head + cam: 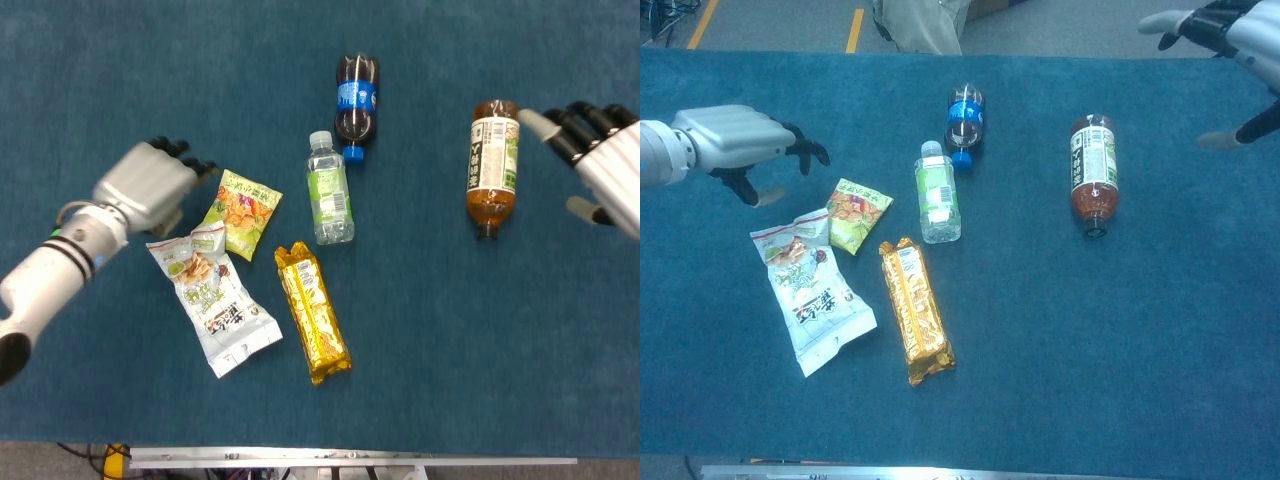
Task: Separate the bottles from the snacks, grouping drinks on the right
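Observation:
Three bottles lie on the blue cloth: a dark cola bottle point(356, 95) point(965, 116), a clear green-label bottle point(329, 189) point(937, 194) just below it, and a brown tea bottle point(493, 162) point(1092, 171) further right. Three snacks lie to the left: a green chip bag point(241, 211) point(857, 214), a white packet point(212, 304) point(810, 289) and a gold wafer pack point(312, 311) point(913, 310). My left hand point(148, 185) point(735, 140) hovers open, left of the green bag, holding nothing. My right hand point(598, 164) point(1225, 40) is open, fingers spread, just right of the tea bottle.
The table's front edge point(350, 461) has a metal rail. The cloth's far edge point(1040, 55) meets a floor with yellow lines behind. Bare cloth spreads across the lower right point(500, 350).

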{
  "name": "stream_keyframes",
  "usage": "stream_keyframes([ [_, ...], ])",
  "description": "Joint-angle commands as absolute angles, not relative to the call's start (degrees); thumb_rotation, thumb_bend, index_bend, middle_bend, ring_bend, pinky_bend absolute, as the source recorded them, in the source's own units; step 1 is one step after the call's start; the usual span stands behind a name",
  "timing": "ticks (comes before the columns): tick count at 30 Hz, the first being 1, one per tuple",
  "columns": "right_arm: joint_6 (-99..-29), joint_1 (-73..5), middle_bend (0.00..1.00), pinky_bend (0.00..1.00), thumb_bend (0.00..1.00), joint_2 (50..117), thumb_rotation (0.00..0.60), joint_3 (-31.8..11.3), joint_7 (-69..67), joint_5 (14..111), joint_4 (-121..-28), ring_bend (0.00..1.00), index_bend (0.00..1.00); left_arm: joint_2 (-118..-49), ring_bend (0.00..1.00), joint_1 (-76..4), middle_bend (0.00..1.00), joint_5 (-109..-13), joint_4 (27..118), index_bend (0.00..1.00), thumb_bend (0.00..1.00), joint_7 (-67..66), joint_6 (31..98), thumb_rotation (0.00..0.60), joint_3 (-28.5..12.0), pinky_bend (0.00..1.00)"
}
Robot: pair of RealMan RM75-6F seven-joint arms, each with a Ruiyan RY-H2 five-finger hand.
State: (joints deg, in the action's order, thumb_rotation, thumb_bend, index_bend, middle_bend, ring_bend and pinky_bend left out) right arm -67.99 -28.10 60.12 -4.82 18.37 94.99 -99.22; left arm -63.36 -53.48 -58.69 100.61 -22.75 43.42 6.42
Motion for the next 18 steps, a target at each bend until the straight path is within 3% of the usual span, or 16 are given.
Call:
stream_keyframes([
  [1,-65.54,-30.07,0.28,0.42,0.00,60.25,0.600,-5.14,19.22,95.77,-100.34,0.25,0.12,-60.79,0.12,-49.42,0.25,-60.39,102.26,0.15,0.48,-20.98,49.99,0.600,5.45,0.15],
  [11,-55.03,-37.35,0.28,0.42,0.00,63.46,0.600,-5.62,25.89,96.96,-102.32,0.25,0.12,-57.53,0.11,-37.54,0.18,-68.50,104.34,0.13,0.46,-19.75,69.79,0.600,4.44,0.15],
  [18,-47.59,-42.99,0.28,0.42,0.00,67.86,0.600,-6.99,31.49,95.43,-101.73,0.25,0.12,-55.98,0.10,-32.07,0.16,-73.11,105.80,0.13,0.46,-20.05,76.69,0.600,4.19,0.15],
])
